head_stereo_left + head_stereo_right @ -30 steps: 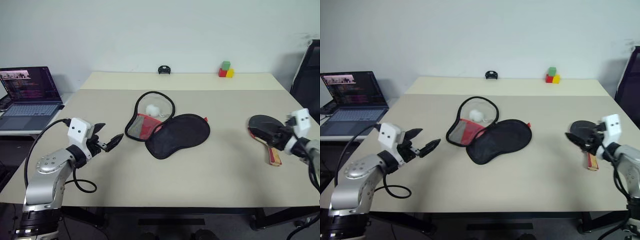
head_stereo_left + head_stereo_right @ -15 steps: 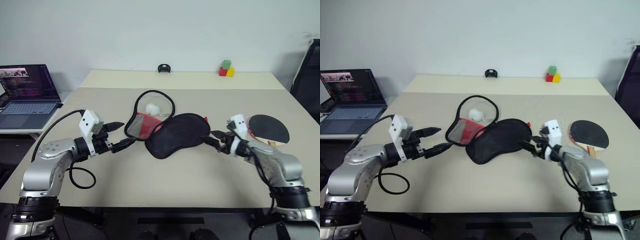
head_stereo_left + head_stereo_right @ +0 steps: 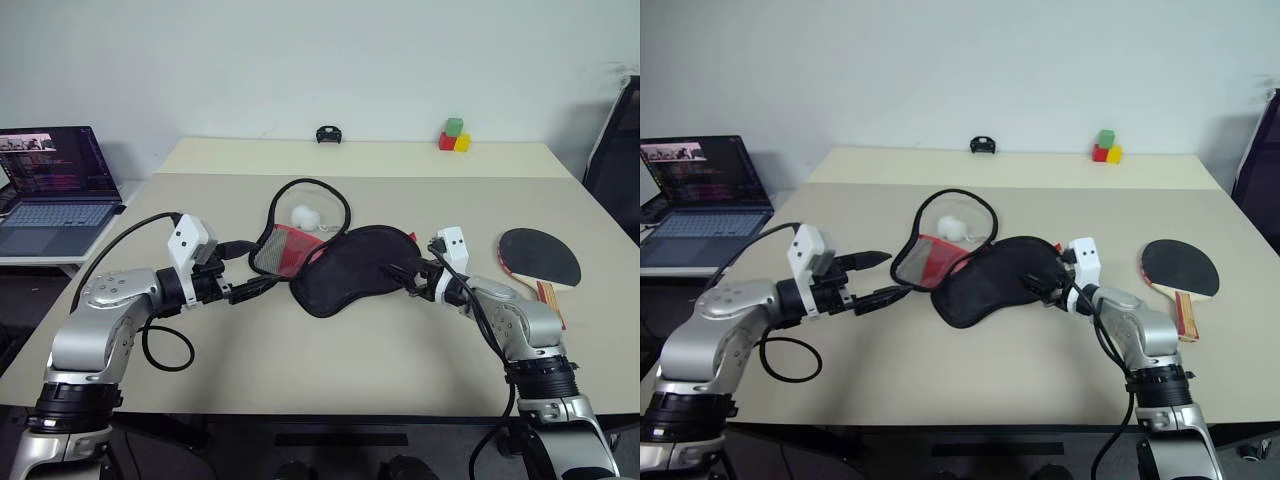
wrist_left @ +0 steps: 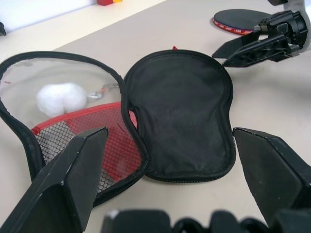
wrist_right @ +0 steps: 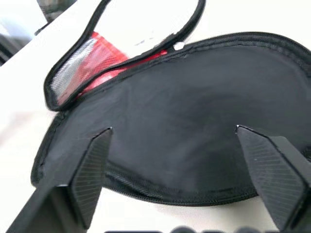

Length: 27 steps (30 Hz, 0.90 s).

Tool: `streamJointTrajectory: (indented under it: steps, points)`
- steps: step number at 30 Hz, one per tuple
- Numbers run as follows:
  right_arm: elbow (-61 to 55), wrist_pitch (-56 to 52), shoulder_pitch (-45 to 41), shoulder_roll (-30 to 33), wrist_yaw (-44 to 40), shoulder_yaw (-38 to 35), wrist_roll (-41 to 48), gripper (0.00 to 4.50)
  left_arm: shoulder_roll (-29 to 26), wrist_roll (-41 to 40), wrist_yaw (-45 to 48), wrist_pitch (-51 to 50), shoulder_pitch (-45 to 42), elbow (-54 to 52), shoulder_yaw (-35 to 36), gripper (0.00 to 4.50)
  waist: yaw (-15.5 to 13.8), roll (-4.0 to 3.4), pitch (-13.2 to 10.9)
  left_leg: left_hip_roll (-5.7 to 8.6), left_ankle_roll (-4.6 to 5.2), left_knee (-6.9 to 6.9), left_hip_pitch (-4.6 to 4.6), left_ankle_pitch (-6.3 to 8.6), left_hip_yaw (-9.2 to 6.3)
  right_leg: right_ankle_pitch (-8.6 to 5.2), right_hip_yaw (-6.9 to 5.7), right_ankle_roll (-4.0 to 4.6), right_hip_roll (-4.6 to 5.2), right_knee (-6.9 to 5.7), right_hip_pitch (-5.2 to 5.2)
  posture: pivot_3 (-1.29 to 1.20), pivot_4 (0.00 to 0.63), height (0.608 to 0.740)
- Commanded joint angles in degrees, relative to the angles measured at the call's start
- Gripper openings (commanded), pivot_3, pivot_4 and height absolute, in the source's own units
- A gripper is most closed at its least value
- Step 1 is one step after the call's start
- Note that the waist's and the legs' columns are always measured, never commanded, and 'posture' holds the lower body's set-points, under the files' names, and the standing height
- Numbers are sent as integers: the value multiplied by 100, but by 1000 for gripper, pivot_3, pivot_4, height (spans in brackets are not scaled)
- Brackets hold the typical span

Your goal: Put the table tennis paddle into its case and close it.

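Soft black fabric case (image 3: 355,268) looks floppy, so my open left gripper (image 3: 248,270) and right gripper (image 3: 405,279) should pinch its zippered rim.

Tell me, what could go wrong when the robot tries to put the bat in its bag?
The case lies open and floppy, with a white ball on its mesh half; the ball might roll off if the case is tugged. Both open grippers, left and right, sit at the case, so pulling could drag it. The paddle waits off to the right side, untouched.
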<state>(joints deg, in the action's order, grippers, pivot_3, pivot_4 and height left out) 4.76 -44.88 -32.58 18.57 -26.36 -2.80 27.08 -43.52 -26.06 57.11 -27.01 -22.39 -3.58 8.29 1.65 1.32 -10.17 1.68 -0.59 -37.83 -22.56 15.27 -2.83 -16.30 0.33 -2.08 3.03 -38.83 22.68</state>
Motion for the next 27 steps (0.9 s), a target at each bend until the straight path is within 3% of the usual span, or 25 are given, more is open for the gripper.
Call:
streamJointTrajectory:
  steps: [1,13,27]
  points:
    - [-286,94,-90,-5,114,-233,25,4474,-94,11,19,70,-65,-119,50,4500,-1,0,0,0,0,0,-2,0,0,0,0,0,0,0,2,0,150,740]
    - [-357,-339,139,-163,1105,-426,-220,4474,49,168,3,294,-157,79,-163,4500,2,0,0,0,-1,-3,-35,-1,9,1,9,1,-1,-15,48,0,150,740]
    - [-116,-1853,-330,-905,1413,-1092,570,4474,109,68,125,320,-235,143,-156,4500,27,0,0,-1,0,-3,-35,-1,13,1,13,1,-5,-17,51,0,150,740]
